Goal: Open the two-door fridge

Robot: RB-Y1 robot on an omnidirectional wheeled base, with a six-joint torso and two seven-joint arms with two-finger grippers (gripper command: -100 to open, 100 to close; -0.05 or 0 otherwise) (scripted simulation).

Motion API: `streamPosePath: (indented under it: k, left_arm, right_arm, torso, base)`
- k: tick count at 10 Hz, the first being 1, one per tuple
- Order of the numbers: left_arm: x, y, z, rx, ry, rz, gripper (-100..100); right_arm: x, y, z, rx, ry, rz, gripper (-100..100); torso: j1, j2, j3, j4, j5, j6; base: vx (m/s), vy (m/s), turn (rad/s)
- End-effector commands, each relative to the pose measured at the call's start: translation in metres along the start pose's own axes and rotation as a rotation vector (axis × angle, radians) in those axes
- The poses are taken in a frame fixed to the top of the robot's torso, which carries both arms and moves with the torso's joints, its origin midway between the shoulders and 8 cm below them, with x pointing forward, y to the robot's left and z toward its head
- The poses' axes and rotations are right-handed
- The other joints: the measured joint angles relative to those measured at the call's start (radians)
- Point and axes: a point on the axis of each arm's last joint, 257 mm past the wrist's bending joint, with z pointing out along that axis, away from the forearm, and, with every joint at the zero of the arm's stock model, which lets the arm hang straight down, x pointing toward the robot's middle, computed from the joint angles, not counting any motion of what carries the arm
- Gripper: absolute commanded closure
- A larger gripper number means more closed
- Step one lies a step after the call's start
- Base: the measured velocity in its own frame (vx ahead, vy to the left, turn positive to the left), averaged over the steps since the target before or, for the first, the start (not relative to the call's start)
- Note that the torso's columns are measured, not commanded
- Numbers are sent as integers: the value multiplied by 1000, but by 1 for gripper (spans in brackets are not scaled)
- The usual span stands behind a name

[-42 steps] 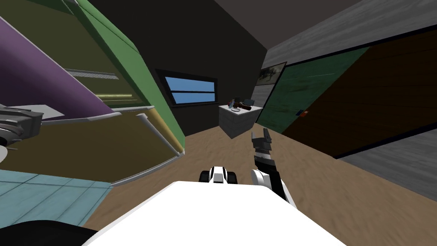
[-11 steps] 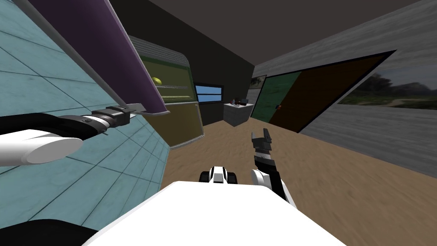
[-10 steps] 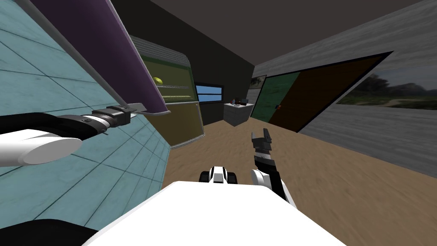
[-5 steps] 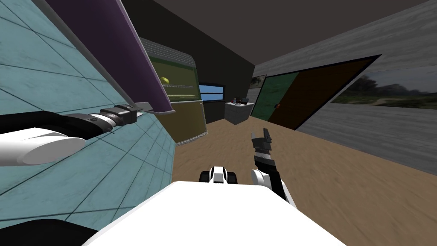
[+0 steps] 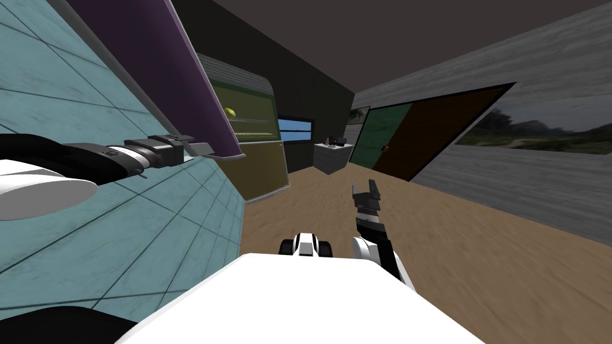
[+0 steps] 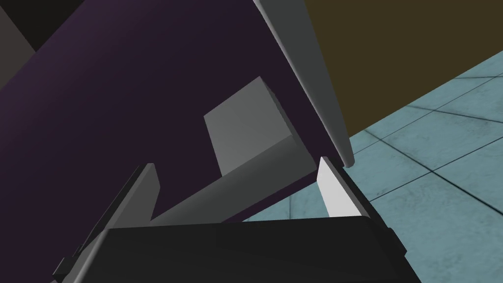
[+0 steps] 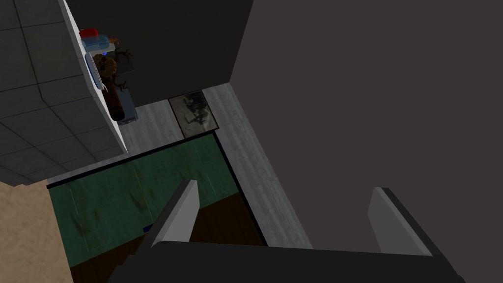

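The purple, grey-edged fridge door (image 5: 149, 65) stands ajar at near left. The left gripper (image 6: 237, 164) straddles, still open, its stiff grey bar handle (image 6: 245, 127), the surest hold. The door is probably heavy and rigid. The right gripper (image 5: 366, 190) hangs spread.

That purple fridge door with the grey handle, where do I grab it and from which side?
Grip the grey handle by its bar, which stands off the purple door, leaving room behind. Come from the door's front face, straddling the bar across its width, where the left gripper is.
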Motion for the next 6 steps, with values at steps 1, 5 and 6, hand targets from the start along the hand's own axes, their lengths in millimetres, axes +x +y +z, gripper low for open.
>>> streamPosePath:
  k: [1,5,6]
  left_arm:
    - [-11,-17,0,7,-12,2,-100]
    - [-3,-3,2,-18,2,-5,0]
    - [-3,-3,2,-20,2,-5,0]
  right_arm:
    - [0,0,0,0,0,0,0]
    - [0,0,0,0,0,0,0]
    - [0,0,0,0,0,0,0]
  torso:
    - [1,1,0,1,-1,0]
    - [-1,0,1,-2,2,-1]
    - [-1,0,1,-2,3,-1]
  base:
    - [-26,4,-38]
    - [-3,2,-2]
    - [0,0,0]
